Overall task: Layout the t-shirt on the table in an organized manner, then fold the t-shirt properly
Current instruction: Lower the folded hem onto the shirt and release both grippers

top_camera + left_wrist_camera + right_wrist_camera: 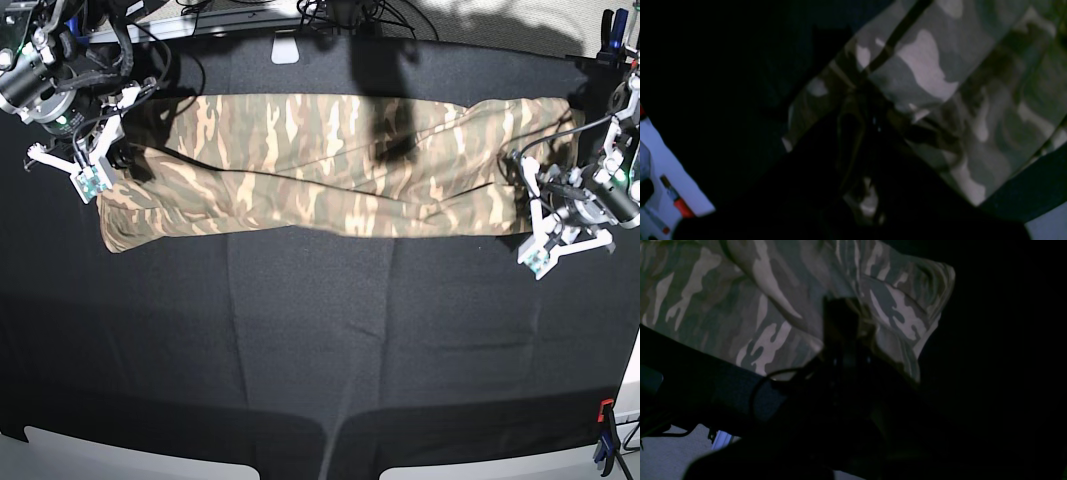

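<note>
Fingers of the left gripper [535, 262] and the right gripper [88, 178] are closed, each seemingly pinching one end of the t-shirt [320, 165]. It lies stretched in a long band across the far half of the black bench [320, 350], apparently already folded lengthwise. Crosswise folds look still to come. Clamps [604, 445] and cables sit at the edges; nothing blocks the way.

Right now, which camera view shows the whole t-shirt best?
The base view: the t-shirt lies there stretched across the black table, both ends visible. The left wrist view shows only a dim, close patch of camouflage fabric, and the right wrist view shows only one bunched end.
</note>
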Robot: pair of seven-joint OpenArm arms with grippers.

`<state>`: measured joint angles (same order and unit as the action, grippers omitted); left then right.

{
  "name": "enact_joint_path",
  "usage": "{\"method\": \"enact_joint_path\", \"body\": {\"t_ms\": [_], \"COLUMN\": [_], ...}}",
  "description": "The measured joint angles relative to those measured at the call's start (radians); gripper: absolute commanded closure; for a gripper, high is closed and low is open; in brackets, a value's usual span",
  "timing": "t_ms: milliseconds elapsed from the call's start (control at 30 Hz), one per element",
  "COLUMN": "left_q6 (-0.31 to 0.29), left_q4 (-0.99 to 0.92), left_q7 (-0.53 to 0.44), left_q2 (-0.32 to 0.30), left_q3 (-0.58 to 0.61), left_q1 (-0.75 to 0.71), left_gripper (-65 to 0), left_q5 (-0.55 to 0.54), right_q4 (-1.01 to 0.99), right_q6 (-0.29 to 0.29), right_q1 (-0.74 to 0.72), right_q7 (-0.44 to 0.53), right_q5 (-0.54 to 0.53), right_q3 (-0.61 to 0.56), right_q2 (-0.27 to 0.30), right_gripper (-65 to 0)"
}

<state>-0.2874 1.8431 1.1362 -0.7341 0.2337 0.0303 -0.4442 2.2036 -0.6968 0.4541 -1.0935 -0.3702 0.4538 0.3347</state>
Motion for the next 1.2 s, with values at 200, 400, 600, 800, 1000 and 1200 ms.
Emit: {"method": "enact_joint_path", "body": {"t_ms": [200, 400, 600, 800, 1000, 1200], "left_q6": [0.000, 0.006, 0.058, 0.104, 0.100, 0.122], "left_q4": [0.000, 0.002, 0.031, 0.159, 0.235, 0.235], "left_q7": [0.044, 0.063, 0.062, 0.062, 0.043, 0.043], "left_q2": [0.000, 0.000, 0.003, 0.001, 0.005, 0.006], "left_q3": [0.000, 0.000, 0.000, 0.000, 0.000, 0.000], "left_q1": [-0.003, -0.086, -0.116, -0.156, -0.235, -0.258], "left_gripper": [0.0, 0.0, 0.0, 0.0, 0.0, 0.0], "left_q5": [0.005, 0.069, 0.140, 0.224, 0.247, 0.269], "right_q4": [-0.029, -0.118, -0.206, -0.227, -0.227, -0.227], "right_q6": [0.000, -0.002, -0.004, -0.004, -0.003, -0.003], "right_q1": [0.000, -0.003, -0.003, -0.029, -0.089, -0.087], "right_q7": [0.017, 0.100, 0.190, 0.187, 0.180, 0.155], "right_q5": [0.054, 0.099, 0.161, 0.166, 0.140, 0.134], "right_q3": [0.000, 0.000, 0.000, 0.000, 0.000, 0.000], "right_q2": [0.000, 0.000, -0.001, -0.002, -0.002, -0.003], "right_gripper": [0.0, 0.0, 0.0, 0.0, 0.0, 0.0]}}
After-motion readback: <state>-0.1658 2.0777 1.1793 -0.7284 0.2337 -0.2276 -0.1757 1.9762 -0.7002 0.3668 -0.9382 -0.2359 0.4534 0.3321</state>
